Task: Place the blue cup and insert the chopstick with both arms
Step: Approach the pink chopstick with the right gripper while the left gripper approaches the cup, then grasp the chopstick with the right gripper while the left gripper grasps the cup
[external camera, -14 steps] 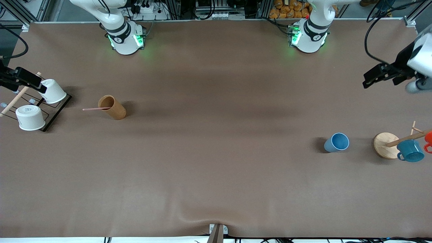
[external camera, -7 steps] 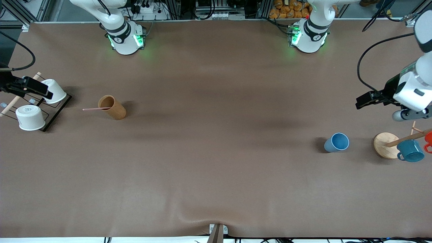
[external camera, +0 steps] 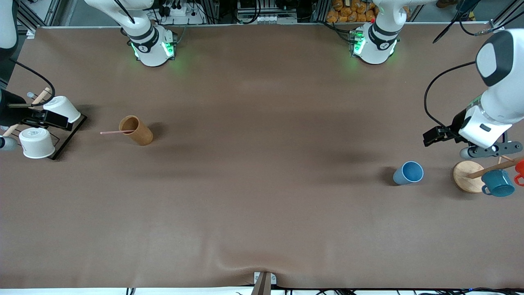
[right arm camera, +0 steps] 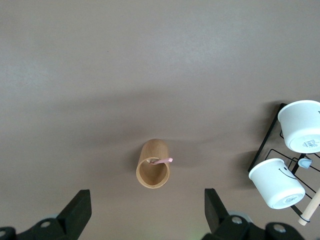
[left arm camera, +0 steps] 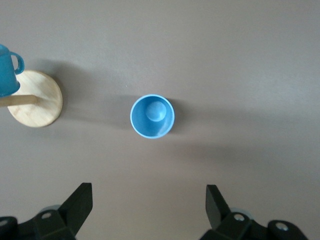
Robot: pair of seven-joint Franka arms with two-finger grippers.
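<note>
Two spread, empty grippers are waiting for you: left gripper (left arm camera: 148, 210) hanging above the upright cup (external camera: 408, 173) on the bench (external camera: 262, 205), probably light and slick, so pinch its wall, while right gripper (right arm camera: 145, 212) is hanging above the racks' end, the thin chopstick (external camera: 116, 132) leaning in the tan cup (external camera: 136, 130).

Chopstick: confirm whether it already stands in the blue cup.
No, the chopstick leans out of the tan cup toward the right arm's end of the table, while the blue cup holds nothing.
</note>
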